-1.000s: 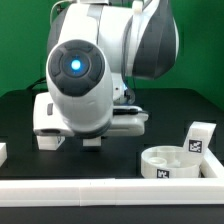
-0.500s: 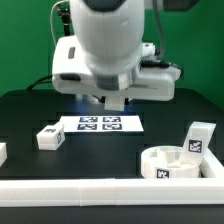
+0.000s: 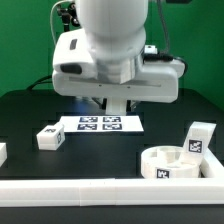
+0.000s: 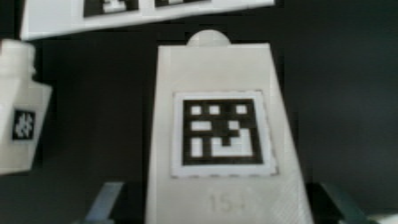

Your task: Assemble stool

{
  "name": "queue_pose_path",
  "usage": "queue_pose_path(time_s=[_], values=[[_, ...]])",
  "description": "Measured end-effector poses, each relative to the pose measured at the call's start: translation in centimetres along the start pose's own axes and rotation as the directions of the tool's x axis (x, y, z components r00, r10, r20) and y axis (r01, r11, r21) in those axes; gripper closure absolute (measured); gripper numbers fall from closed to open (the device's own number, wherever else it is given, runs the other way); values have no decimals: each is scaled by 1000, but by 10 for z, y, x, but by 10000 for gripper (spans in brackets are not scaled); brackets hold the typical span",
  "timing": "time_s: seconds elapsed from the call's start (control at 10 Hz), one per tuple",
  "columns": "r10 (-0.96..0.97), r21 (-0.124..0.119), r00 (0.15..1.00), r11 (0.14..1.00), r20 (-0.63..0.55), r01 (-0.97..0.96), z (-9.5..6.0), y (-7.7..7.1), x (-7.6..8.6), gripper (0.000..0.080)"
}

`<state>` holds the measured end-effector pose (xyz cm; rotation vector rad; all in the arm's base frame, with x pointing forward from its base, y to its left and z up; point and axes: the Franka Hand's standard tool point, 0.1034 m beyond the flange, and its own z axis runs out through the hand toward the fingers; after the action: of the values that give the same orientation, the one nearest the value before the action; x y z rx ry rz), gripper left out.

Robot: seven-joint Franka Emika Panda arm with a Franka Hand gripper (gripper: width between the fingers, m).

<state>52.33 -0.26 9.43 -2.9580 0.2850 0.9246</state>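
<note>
The round white seat (image 3: 168, 163) lies at the front on the exterior view's right. One tagged leg (image 3: 199, 138) stands at its far edge. Another leg (image 3: 50, 137) lies on the table on the exterior view's left, and it also shows in the wrist view (image 4: 18, 110). My arm (image 3: 115, 50) hangs over the marker board (image 3: 100, 123), and the fingertips show below its body in this view. In the wrist view my gripper (image 4: 222, 200) is shut on a third white leg (image 4: 222, 120), tag facing the camera, with a finger (image 4: 111, 200) on each side.
A long white rail (image 3: 110, 190) runs along the front edge. A white piece (image 3: 3, 152) sits at the exterior view's far left. The marker board also shows in the wrist view (image 4: 143, 8). A green wall stands behind the black table.
A second ago the arm was low on the exterior view's left, close to the camera. It has risen and moved back over the marker board. It has barely moved in the last half second.
</note>
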Motion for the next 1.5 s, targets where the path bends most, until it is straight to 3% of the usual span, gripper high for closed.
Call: queue_pose_path(time_s=[0.3,0.5,0.7,0.8,1.1,1.4,1.5], values=[[-6,19,964,1000,-267,11,-17,-15,22,462],[-40,-12,921,999,-387,39,-24,-20,31,462],[-40,-5,849,999,-527,44,-26,-22,37,462],[-42,-6,830,999,-557,46,-25,-23,37,462],[-48,-5,723,998,-690,62,-44,-31,43,462],[-51,-10,551,997,-833,76,-67,-39,51,462],[-53,-15,521,997,-852,76,-65,-38,51,462]])
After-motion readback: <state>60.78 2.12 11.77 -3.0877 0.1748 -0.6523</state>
